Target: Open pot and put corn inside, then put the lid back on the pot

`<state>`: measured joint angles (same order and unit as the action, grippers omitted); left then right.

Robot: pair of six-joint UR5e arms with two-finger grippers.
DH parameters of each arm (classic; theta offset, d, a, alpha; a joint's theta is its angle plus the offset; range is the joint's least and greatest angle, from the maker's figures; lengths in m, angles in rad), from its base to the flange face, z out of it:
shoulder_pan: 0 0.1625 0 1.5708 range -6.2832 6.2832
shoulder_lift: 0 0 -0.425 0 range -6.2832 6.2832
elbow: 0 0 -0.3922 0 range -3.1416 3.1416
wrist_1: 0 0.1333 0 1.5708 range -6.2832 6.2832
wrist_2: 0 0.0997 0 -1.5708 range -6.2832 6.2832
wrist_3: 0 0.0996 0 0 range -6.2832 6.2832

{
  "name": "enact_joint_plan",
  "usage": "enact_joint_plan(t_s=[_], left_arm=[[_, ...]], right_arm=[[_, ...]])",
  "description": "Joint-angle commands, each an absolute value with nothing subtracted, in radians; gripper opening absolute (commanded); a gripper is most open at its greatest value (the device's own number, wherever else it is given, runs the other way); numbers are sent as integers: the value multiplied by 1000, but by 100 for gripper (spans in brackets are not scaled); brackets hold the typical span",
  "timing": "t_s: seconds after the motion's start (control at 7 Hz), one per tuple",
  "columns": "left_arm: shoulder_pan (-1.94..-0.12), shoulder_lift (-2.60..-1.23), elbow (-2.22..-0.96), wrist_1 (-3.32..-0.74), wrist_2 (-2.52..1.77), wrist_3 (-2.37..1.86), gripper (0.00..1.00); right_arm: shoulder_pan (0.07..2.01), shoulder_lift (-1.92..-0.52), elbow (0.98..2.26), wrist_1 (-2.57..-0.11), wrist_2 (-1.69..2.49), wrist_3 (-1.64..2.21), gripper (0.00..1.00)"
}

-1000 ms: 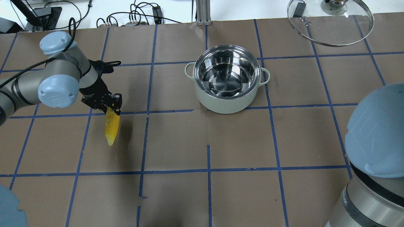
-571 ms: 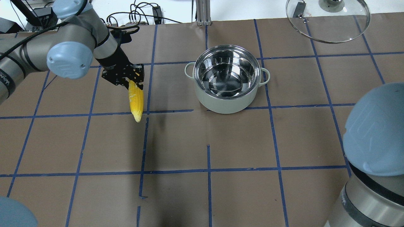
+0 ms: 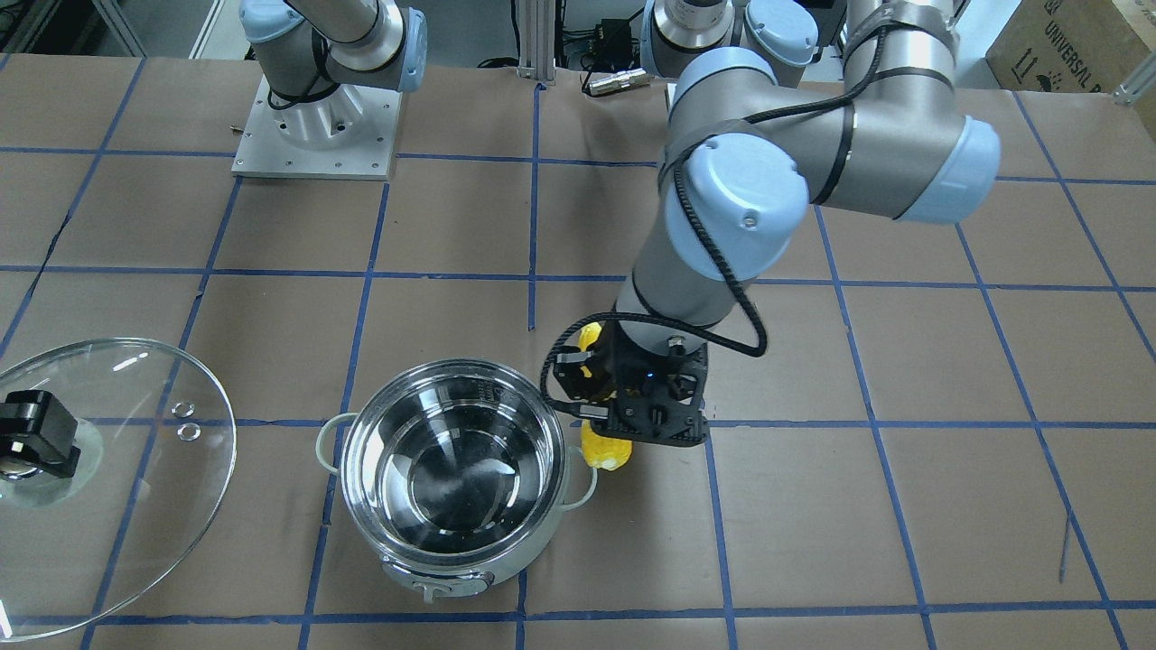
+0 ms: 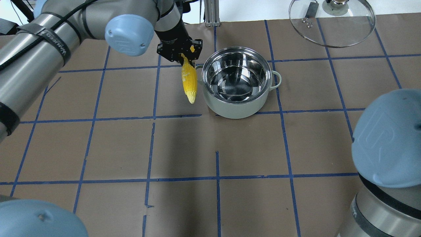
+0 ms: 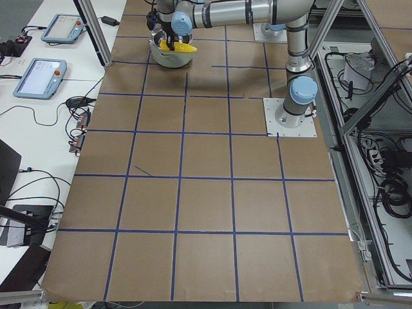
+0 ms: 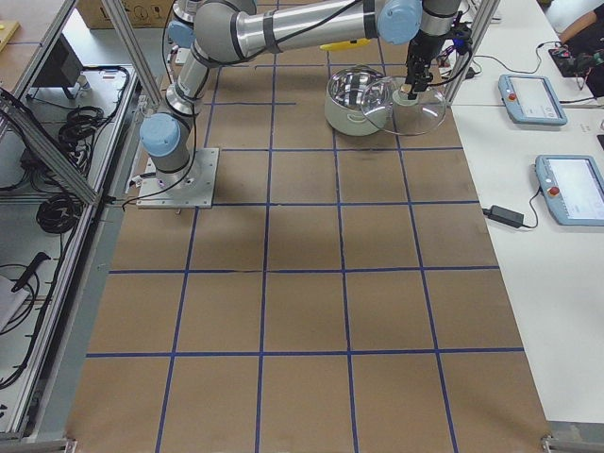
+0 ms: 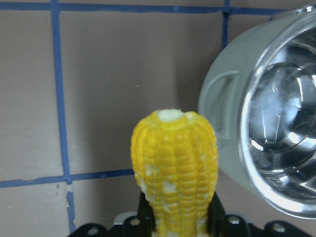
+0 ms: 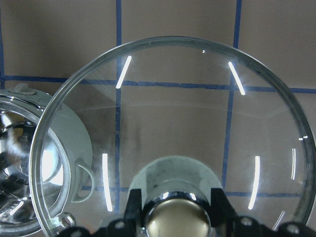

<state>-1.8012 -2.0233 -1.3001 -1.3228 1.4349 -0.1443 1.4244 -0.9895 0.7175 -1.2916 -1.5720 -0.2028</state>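
The pot (image 4: 235, 110) stands open, its shiny inside bare; it also shows in the front-facing view (image 3: 456, 366). My left gripper (image 4: 182, 57) is shut on the thick end of the corn (image 4: 189, 80), which is held level in the air just left of the pot's left handle. In the left wrist view the corn (image 7: 174, 163) sits beside the pot's wall (image 7: 222, 113). My right gripper (image 8: 175, 210) is shut on the knob of the glass lid (image 8: 197, 113) and holds it above the table, off to the pot's far right (image 4: 332, 31).
The table (image 4: 210, 148) is brown paper with a blue tape grid. Cables and a metal post (image 4: 210, 13) lie along the far edge. My right arm's elbow (image 4: 388, 138) fills the near right corner of the overhead view.
My left gripper has carried the corn up and to the right, from the left part of the table to beside the pot's left handle. The lid has shifted slightly left.
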Motion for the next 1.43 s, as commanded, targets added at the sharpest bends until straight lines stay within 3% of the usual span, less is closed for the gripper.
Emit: enact_joint_plan(t_s=[0.0, 0.29, 0.43, 0.57, 0.71, 0.86, 1.29], left_arm=[[-1885, -2176, -1130, -1312, 1454, -205, 6], [-1911, -2255, -1025, -1312, 1457, -222, 9], [-1925, -2273, -1008, -1316, 1460, -225, 21], [-1933, -2289, -1021, -1324, 1460, -222, 52], [-1934, -2311, -1017, -1318, 1460, -222, 91], [-1934, -2304, -1022, -1324, 1476, -222, 100], [-1872, -2217, -1041, -1428, 1544, -184, 100]], right_arm=[[1425, -988, 718, -1293, -1571, -204, 8], [1425, -988, 718, -1293, -1572, -202, 8], [1425, -988, 718, -1292, -1571, -202, 8], [1425, -988, 718, -1293, -1571, -202, 8], [1425, -988, 718, -1293, -1571, -202, 8], [1425, -988, 718, -1293, -1571, -206, 8], [1425, -989, 716, -1293, -1571, -203, 8]])
